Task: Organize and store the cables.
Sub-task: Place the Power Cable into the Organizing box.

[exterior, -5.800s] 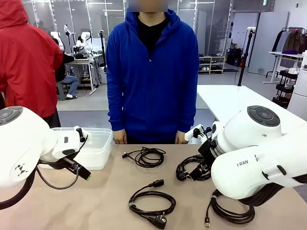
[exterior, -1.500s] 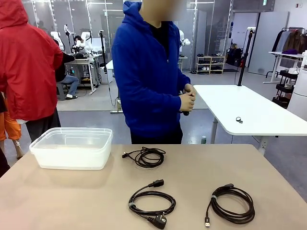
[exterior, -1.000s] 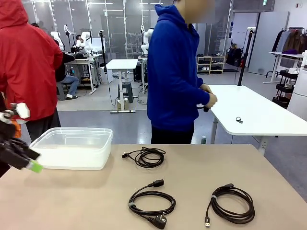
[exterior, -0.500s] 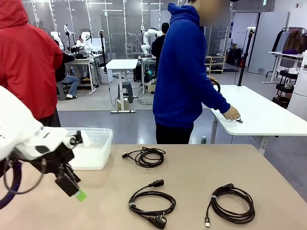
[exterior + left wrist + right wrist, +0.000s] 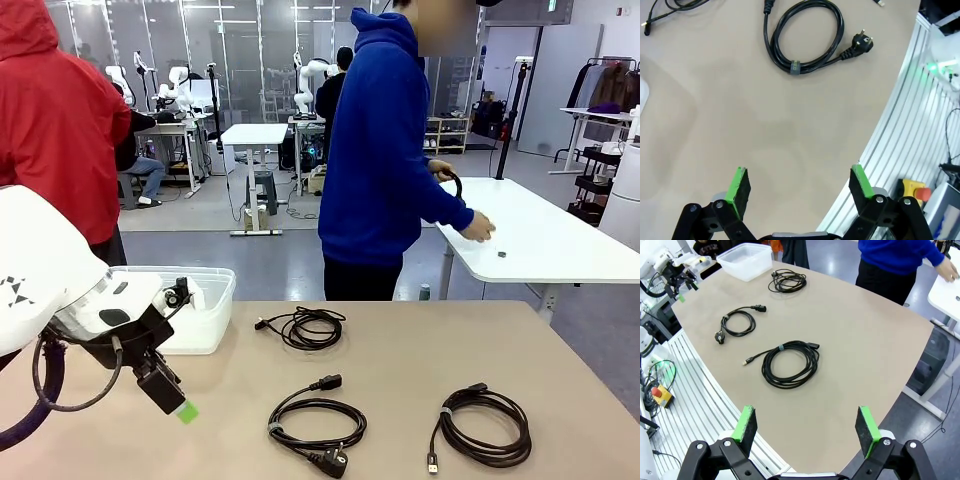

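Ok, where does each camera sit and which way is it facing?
Front: fixed on robot's side, facing across table to person in blue; left tool shows.
Left wrist: above table, looking down on power cable; own open fingers.
Right wrist: high off table's corner, looking toward bin; right tool open.
Shared: all three show that power cable.

I am looking into a robot lab. My white robot arm (image 5: 40, 270) reaches over the bench (image 5: 420, 350). Behind the bench is a big room with a grey floor (image 5: 200, 215), glass walls (image 5: 190, 40) and more white tables (image 5: 255, 133). A red stop button (image 5: 922, 192) sits below the bench's edge, by metal rails (image 5: 910, 130).
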Robot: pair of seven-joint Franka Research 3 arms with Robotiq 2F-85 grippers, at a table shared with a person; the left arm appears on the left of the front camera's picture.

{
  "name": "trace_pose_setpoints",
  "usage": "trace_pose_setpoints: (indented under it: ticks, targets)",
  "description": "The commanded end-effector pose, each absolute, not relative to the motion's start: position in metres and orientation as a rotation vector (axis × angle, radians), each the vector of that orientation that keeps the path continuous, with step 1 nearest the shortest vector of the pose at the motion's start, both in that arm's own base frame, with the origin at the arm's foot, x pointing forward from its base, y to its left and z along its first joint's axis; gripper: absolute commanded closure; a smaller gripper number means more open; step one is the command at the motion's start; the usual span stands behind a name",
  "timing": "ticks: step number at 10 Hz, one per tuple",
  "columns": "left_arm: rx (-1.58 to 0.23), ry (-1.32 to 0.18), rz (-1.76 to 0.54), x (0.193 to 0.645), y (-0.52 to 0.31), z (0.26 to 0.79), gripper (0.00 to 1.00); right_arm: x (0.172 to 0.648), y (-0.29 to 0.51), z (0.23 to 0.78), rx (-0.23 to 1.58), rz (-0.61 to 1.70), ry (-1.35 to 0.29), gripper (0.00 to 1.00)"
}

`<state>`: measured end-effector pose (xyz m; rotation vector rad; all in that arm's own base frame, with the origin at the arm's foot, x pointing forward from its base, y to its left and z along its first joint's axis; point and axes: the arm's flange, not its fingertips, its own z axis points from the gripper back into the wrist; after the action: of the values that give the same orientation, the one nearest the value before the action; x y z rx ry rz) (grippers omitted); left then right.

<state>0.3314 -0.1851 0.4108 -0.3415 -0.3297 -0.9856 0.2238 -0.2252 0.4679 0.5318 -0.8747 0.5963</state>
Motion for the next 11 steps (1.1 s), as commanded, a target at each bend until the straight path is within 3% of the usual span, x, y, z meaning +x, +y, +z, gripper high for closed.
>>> trace_pose_setpoints:
  ticks: [1, 2, 6, 11]
  targets:
    - [-0.343, -0.318, -1.0, 0.33, -0.186, 0.408, 0.0, 0.224, -0.227, 0.468, 0.531, 0.614, -0.886, 0.0]
    - [-0.342, -0.33, -0.986, 0.331, -0.185, 0.411, 0.0, 0.224, -0.227, 0.468, 0.531, 0.614, -0.886, 0.0]
    - [-0.325, -0.085, -0.624, 0.351, -0.273, 0.414, 0.0, 0.224, -0.227, 0.468, 0.531, 0.614, -0.886, 0.0]
    - [-0.179, 0.007, -0.281, 0.366, -0.354, 0.4, 0.0, 0.224, -0.227, 0.468, 0.531, 0.614, -0.886, 0.0]
